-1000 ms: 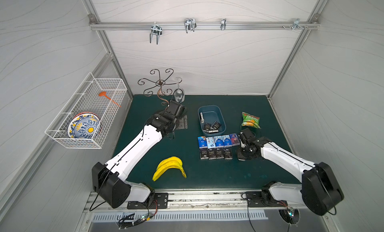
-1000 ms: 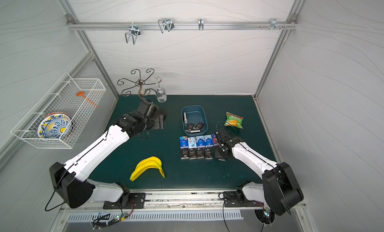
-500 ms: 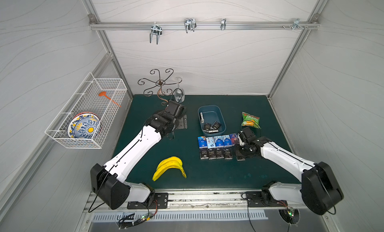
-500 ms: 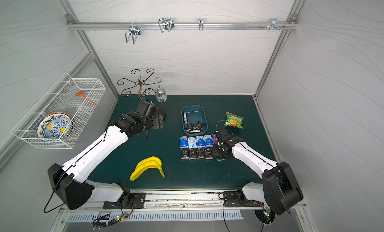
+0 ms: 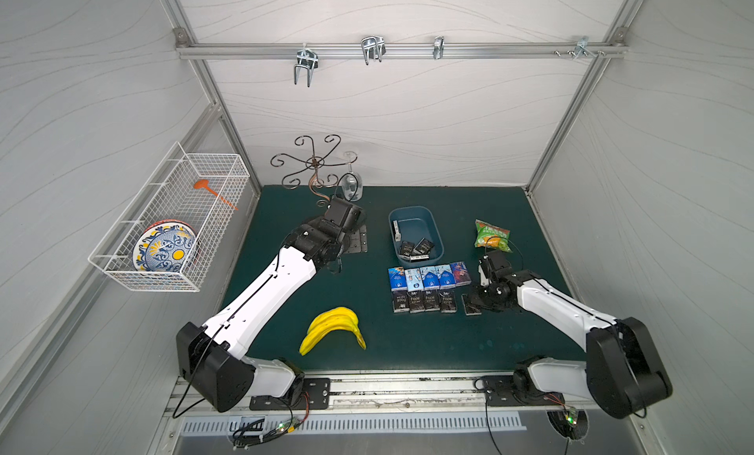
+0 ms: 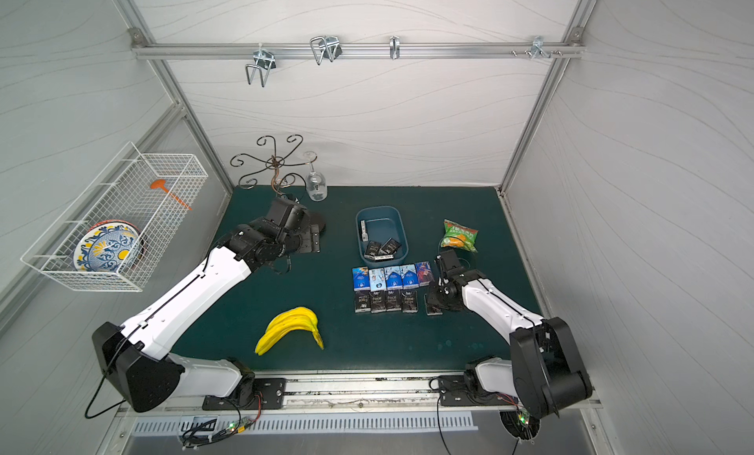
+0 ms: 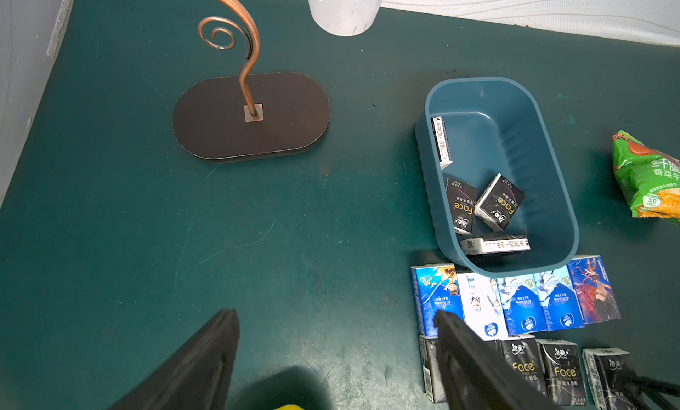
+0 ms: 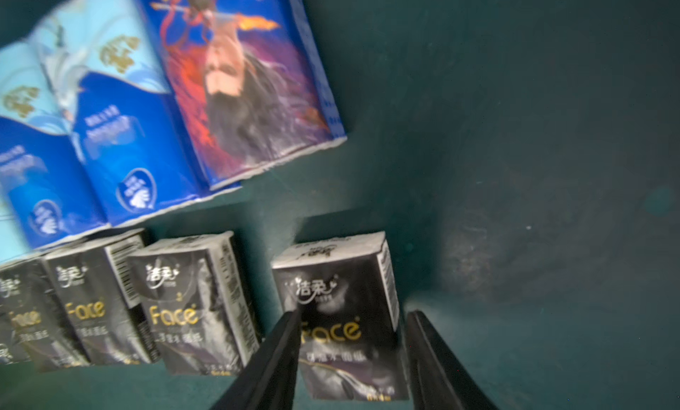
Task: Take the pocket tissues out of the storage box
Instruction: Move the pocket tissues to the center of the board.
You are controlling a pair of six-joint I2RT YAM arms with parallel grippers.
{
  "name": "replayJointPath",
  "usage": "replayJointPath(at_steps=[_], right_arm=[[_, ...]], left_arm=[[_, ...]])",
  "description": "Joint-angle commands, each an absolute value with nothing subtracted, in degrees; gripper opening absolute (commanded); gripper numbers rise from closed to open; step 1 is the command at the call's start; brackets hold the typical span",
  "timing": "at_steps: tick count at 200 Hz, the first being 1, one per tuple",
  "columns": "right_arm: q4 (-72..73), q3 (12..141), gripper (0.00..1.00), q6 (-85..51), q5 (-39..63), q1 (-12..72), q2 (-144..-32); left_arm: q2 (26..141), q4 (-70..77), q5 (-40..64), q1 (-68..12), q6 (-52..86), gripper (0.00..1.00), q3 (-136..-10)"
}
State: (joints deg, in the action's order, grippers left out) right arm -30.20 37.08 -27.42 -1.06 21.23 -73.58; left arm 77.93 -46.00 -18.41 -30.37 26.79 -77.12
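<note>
The right gripper (image 8: 351,316) has its jaws spread part-way, one finger on each side of a black tissue packet (image 8: 331,279) lying flat on the green mat (image 8: 515,132). A sliver of mat shows beside one finger. The wrist view is too blurred to tell whether the other finger touches the wrapper. That packet sits in front of the storage box (image 7: 533,150), at the end of the black row and apart from its neighbour. The left gripper (image 7: 335,314) is wide open and empty, well to the side of the box. Four packets (image 7: 500,202) lie inside the box, two of them on edge. In both top views the right fingertips are hard to make out.
</note>
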Motion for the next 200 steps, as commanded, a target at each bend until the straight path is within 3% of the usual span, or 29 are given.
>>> replayJointPath(at_steps=[1,71,200], right_arm=[[-28.72,36.74,0.48,-26.94,0.17,20.83,-74.43],[-27.13,37.68,0.41,-26.84,2.88,20.92,-78.71],[-26.72,41.52,0.43,-25.24,2.91,21.77,-82.81]], left_arm=[[77.34,-44.21,-18.37,-30.15,26.98,0.87,-78.84],[76.46,-43.81,-18.11,-30.15,27.25,0.87,-78.19],[76.11,-43.86,-18.81,-30.15,26.89,0.87,-77.96]])
